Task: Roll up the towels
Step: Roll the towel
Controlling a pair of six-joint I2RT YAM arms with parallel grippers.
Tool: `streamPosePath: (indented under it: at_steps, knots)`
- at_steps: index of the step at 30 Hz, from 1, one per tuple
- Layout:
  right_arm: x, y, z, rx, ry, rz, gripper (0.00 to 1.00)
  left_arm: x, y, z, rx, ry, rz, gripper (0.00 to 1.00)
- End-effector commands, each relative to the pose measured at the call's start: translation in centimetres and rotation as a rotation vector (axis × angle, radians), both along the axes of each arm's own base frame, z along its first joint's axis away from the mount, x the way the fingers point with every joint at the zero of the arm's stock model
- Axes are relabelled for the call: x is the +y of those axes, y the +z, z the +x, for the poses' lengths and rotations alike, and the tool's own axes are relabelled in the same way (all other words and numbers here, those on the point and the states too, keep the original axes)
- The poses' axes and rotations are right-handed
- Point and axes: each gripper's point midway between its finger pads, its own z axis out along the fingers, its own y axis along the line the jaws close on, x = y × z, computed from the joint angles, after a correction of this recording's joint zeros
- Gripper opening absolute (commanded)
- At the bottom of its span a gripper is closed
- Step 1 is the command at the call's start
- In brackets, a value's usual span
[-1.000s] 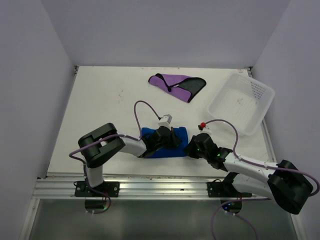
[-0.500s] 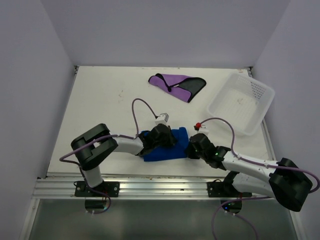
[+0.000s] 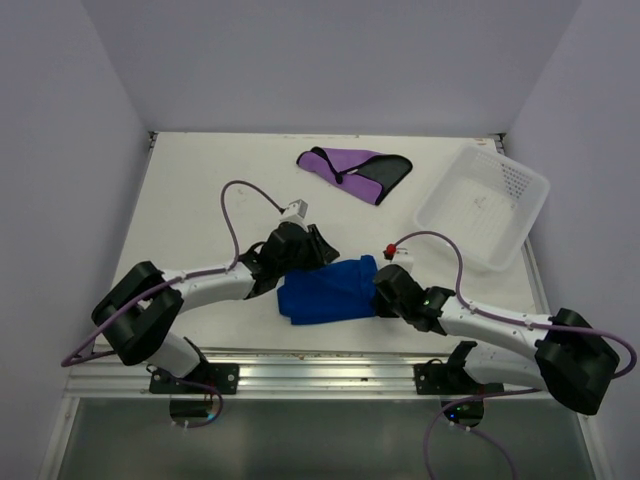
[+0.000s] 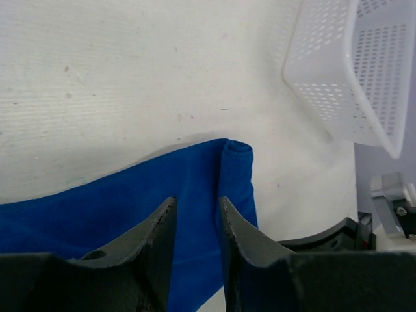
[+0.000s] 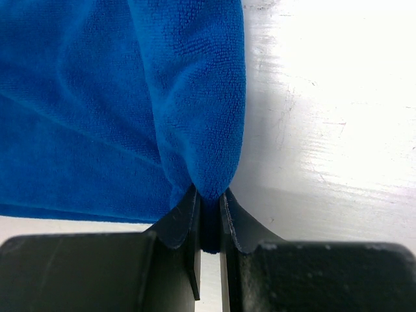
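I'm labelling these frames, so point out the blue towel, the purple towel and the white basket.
blue towel (image 3: 325,292), overhead view, middle of the cloth.
purple towel (image 3: 328,162), overhead view, its purple section.
white basket (image 3: 478,212), overhead view, bare floor.

The overhead view looks down from above and behind the arm bases, far enough back to take in the whole desk (image 3: 200,200) and the walls around it. The left wrist view sits low and close behind the left hand (image 4: 197,205), facing forward over the blue towel (image 4: 117,201) toward the basket (image 4: 351,78). The right wrist view is nearer still, looking down past the right hand (image 5: 208,195) at the blue towel's edge and bare desk. All three share the blue towel; the overhead and left wrist views also share the basket.
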Motion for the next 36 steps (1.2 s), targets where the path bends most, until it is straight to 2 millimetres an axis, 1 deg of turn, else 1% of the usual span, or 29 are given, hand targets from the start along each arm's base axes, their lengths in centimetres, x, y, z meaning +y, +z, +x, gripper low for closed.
streamPosePath:
  at_steps: [1,2,3,4,5,6,7,8,9,10,11,12,14,15,16,18,19,21,22,23,25,26,28,29,30,32,34,36]
  knots:
    - [-3.3,-1.7,-1.4,0.05,-0.022,-0.155,0.0,-2.6,4.4,-0.4,-0.055,-0.1,-0.169,0.34]
    - [-3.3,-1.8,-1.4,0.053,-0.026,-0.151,0.0,-3.1,5.3,-0.4,-0.079,-0.107,-0.227,0.3]
    - [-3.2,-1.8,-1.5,0.055,-0.024,-0.148,0.0,-3.4,5.7,-0.7,-0.079,-0.126,-0.258,0.29]
    - [-3.1,-1.8,-1.5,0.054,-0.027,-0.141,0.0,-3.7,5.5,-0.6,-0.071,-0.128,-0.279,0.26]
    - [-3.1,-1.8,-1.5,0.056,-0.028,-0.138,0.0,-4.3,6.2,-0.5,-0.088,-0.143,-0.309,0.24]
    - [-3.1,-1.8,-1.5,0.058,-0.032,-0.134,0.0,-4.8,5.2,-0.5,-0.065,-0.155,-0.303,0.22]
    - [-3.1,-2.0,-1.6,0.061,-0.034,-0.133,0.0,-5.4,5.5,-0.4,-0.068,-0.164,-0.324,0.19]
    - [-3.1,-2.0,-1.6,0.062,-0.038,-0.132,0.0,-5.9,5.3,-0.6,-0.06,-0.182,-0.334,0.18]
    - [-3.1,-2.0,-1.6,0.061,-0.041,-0.126,0.0,-6.6,4.0,-0.7,-0.036,-0.193,-0.327,0.17]
    - [-3.1,-2.0,-1.6,0.06,-0.045,-0.122,0.0,-7.2,4.4,-0.8,-0.038,-0.206,-0.353,0.15]
    - [-3.2,-2.1,-1.6,0.056,-0.052,-0.122,0.0,-7.7,3.4,-0.9,-0.017,-0.215,-0.347,0.15]
    - [-3.2,-2.1,-1.6,0.057,-0.061,-0.114,0.0,-7.9,3.0,-0.9,-0.008,-0.214,-0.349,0.14]
    - [-3.3,-2.2,-1.8,0.053,-0.063,-0.105,0.0,-8.7,3.2,-0.8,-0.005,-0.221,-0.38,0.12]
    - [-3.3,-2.1,-1.7,0.047,-0.064,-0.101,0.0,-9.1,2.3,-1.0,0.012,-0.229,-0.377,0.11]
    - [-3.3,-2.1,-1.7,0.047,-0.065,-0.099,0.0,-9.5,2.6,-0.7,0.007,-0.234,-0.387,0.11]
    - [-3.4,-2.1,-1.8,0.048,-0.065,-0.104,0.0,-10.1,2.0,-0.7,0.016,-0.243,-0.382,0.09]
    - [-3.4,-2.0,-1.8,0.047,-0.063,-0.106,0.0,-10.5,2.4,-0.5,0.007,-0.248,-0.39,0.08]
    - [-3.6,-2.2,-1.9,0.053,-0.066,-0.114,0.0,-11.0,2.2,-0.6,0.011,-0.256,-0.386,0.08]
    - [-3.6,-2.2,-1.9,0.053,-0.065,-0.111,0.0,-11.3,2.6,-0.4,0.002,-0.261,-0.388,0.08]
    - [-3.6,-2.3,-1.9,0.054,-0.064,-0.114,0.0,-11.6,2.0,-0.5,0.013,-0.267,-0.383,0.08]
    - [-3.7,-2.3,-1.9,0.053,-0.068,-0.109,0.0,-12.0,2.1,-0.3,0.014,-0.274,-0.386,0.08]
    - [-3.6,-2.3,-2.0,0.053,-0.067,-0.109,0.0,-12.1,1.6,-0.2,0.022,-0.272,-0.381,0.08]
    - [-3.6,-2.2,-2.0,0.052,-0.076,-0.102,0.0,-12.4,1.3,-0.1,0.026,-0.272,-0.375,0.08]
    - [-3.6,-2.1,-1.9,0.049,-0.076,-0.095,0.0,-12.5,0.7,0.0,0.036,-0.272,-0.367,0.07]
    - [-3.6,-2.0,-1.9,0.045,-0.079,-0.088,0.0,-12.7,0.7,0.1,0.036,-0.273,-0.369,0.07]
    - [-3.9,-2.1,-2.1,0.042,-0.084,-0.096,0.0,-12.9,-0.4,0.1,0.053,-0.275,-0.355,0.07]
    - [-4.1,-1.9,-2.0,0.034,-0.088,-0.097,0.0,-13.0,-1.1,0.2,0.059,-0.271,-0.345,0.07]
    - [-4.4,-1.9,-2.1,0.034,-0.087,-0.108,0.0,-13.0,-2.2,0.2,0.068,-0.261,-0.322,0.06]
